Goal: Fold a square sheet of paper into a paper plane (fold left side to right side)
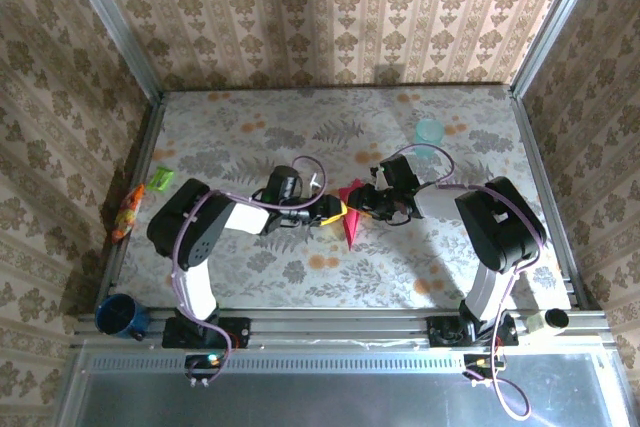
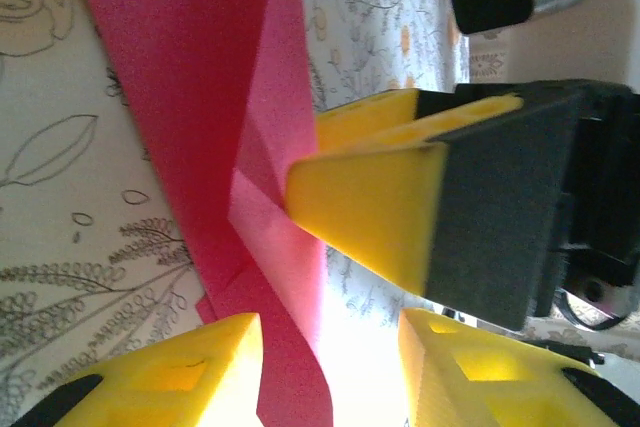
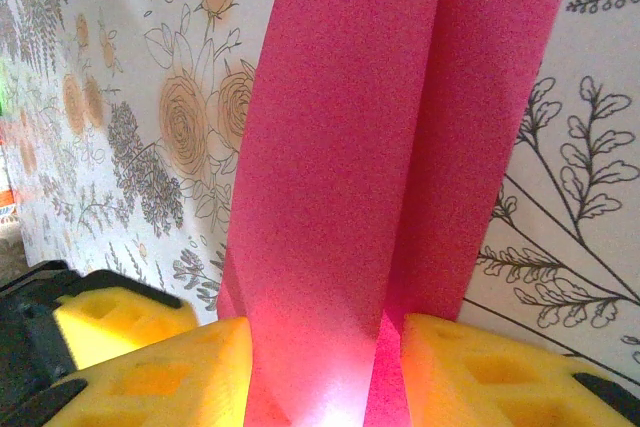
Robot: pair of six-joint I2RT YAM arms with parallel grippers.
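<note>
straddling the folded red paper point(image 3: 340, 147) with right gripper point(image 3: 325, 347). straddling its edge with left gripper point(image 2: 330, 347), fingers apart. paper mid table point(image 1: 250, 147), between both arms.

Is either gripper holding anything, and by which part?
Unclear: the folded magenta paper passes between the fingers of the right gripper and the left gripper, without visible clamping.

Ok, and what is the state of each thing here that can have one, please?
paper plane: partly folded, flaps standing up, between both grippers' fingers.
left gripper: open, the paper plane between its fingers.
right gripper: fingers on both sides of the folded paper plane; grip unclear.
pale teal cup: upright.
blue mug: upright.
green packet: lying flat.
orange packet: lying down.
</note>
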